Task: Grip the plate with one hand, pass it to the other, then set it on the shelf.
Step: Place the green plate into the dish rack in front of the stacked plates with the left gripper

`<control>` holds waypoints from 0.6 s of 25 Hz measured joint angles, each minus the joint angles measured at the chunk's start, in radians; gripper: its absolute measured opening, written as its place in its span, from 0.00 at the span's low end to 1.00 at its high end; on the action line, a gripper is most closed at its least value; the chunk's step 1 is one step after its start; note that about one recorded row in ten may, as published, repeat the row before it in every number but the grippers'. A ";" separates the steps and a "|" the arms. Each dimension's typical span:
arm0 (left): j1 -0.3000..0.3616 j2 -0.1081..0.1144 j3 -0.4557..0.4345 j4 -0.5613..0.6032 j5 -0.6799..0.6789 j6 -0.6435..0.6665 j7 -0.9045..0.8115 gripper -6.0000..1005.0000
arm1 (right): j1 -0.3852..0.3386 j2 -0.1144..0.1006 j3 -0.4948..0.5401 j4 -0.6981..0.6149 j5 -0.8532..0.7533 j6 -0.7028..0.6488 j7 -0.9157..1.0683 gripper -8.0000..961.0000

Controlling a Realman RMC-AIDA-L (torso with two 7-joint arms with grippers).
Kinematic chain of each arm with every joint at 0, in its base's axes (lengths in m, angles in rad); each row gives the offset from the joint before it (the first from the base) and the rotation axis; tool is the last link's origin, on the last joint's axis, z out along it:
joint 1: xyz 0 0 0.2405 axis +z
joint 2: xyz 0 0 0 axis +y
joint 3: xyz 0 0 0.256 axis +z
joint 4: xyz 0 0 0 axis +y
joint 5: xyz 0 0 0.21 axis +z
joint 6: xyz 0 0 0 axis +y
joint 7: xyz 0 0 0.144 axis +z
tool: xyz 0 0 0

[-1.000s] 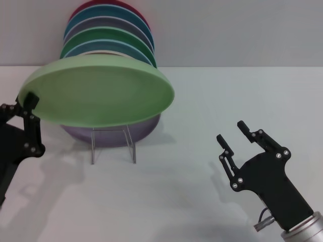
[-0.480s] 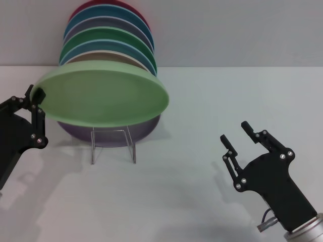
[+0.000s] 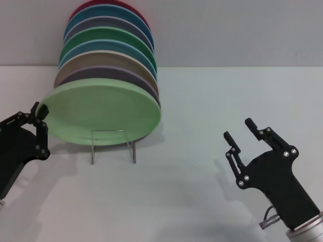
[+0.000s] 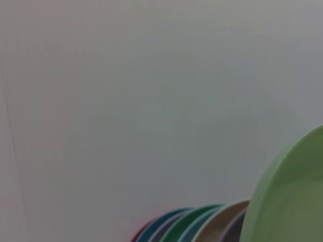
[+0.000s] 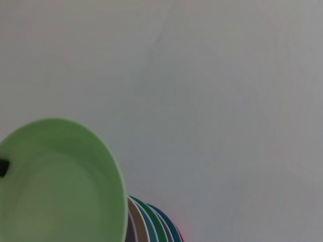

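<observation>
Plate (image 3: 101, 115) being lowered onto shelf (image 3: 113, 145), left claw (image 3: 41, 112) seemingly gripping its rim, right claw (image 3: 240, 130) part open.

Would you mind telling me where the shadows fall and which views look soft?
Head view: sharp, soft shadows on the table beneath the plate and beside the right gripper. Left wrist view: plate edge blurred. Right wrist view: plate slightly soft, no glare.

Plain pale grey wall (image 3: 237, 30) at the back, bare and evenly lit, white matte tabletop (image 3: 202, 101) meeting it in a straight horizontal line, soft diffuse light from above, faint blurred shadows pooled on the tabletop surface, no hard glare anywhere
</observation>
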State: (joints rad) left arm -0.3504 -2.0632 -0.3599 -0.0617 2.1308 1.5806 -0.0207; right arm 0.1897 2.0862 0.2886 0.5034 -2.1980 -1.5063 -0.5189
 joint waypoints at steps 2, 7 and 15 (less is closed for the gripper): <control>0.000 0.000 0.001 0.000 0.001 -0.017 0.000 0.11 | 0.002 0.000 0.000 0.001 0.000 0.000 0.000 0.46; 0.001 -0.004 0.003 -0.007 0.002 -0.061 0.008 0.12 | 0.004 0.000 0.000 0.003 0.000 0.000 0.000 0.47; -0.006 -0.005 0.032 -0.012 0.002 -0.109 0.006 0.13 | 0.006 -0.002 0.000 0.004 0.000 0.000 -0.001 0.48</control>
State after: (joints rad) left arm -0.3563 -2.0678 -0.3282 -0.0734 2.1331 1.4712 -0.0145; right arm 0.1961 2.0845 0.2883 0.5078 -2.1981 -1.5066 -0.5199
